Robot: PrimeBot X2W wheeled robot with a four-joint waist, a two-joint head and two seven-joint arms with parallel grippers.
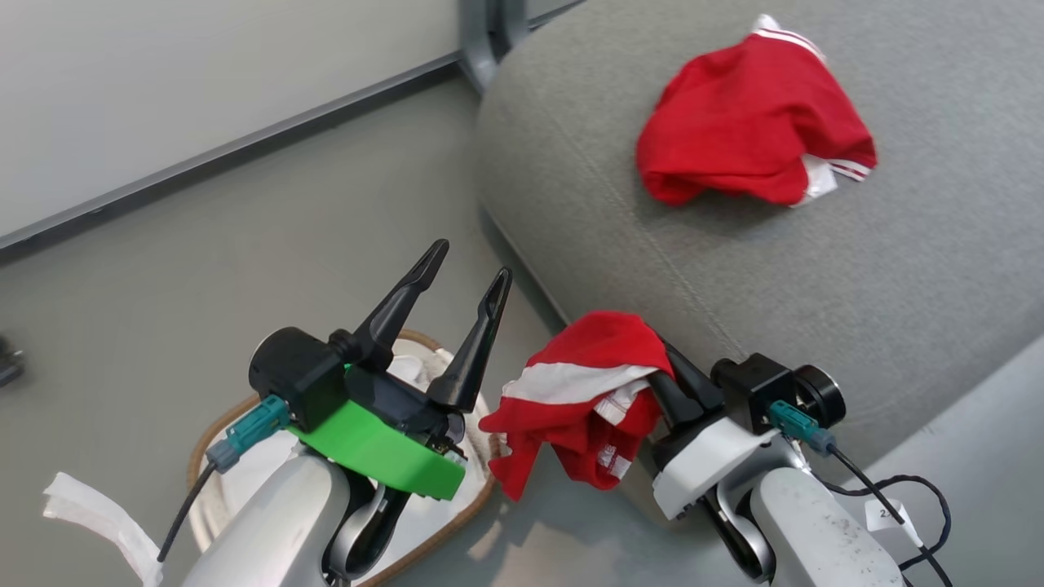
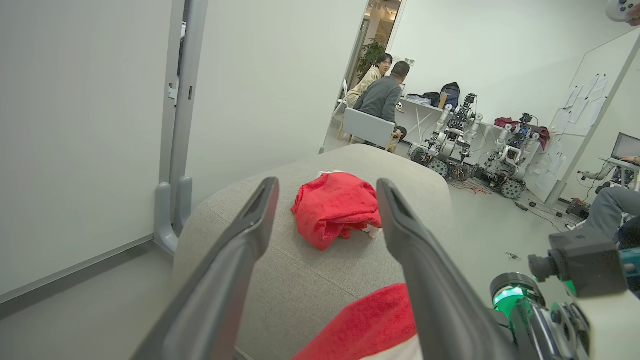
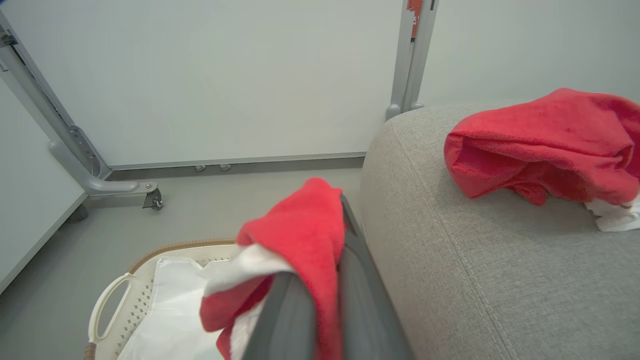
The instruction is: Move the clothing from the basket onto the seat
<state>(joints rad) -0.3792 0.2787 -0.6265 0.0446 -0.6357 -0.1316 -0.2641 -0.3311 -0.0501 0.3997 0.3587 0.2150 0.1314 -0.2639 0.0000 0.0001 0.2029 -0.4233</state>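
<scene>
Pinched between the pressed-together fingers of the right gripper (image 1: 670, 371) and draped over them: a red garment (image 1: 583, 391) with a white band, hanging above the floor (image 1: 163, 285) just beside the rounded front edge of the grey seat (image 1: 816, 269). Not yet on the cushion, lower folds dangling between the seat's edge and the brown woven rim of the basket (image 3: 131, 312). Already on the seat, well up the cushion and apart from the held piece: a second red garment (image 1: 746, 122), crumpled in a heap, white stripes and trim showing at its far and right-hand ends. Over the basket, on the robot's left: the left gripper (image 1: 471, 259), fingers spread wide with nothing between them, tips aimed toward the seat. From the left wrist, the heap on the cushion framed between those two parted fingers, a corner of the held piece low in the picture. Inside the basket, from the right wrist: a plain white cloth (image 3: 170, 315) lying against the perforated cream wall, one loop handle at the near side. Behind the seat, a pale wall panel (image 1: 204, 81) on a grey frame. Far across the room in the left wrist view: two people (image 2: 382, 92) seated at a desk, and wheeled robots (image 2: 450, 145) parked near the wall.
</scene>
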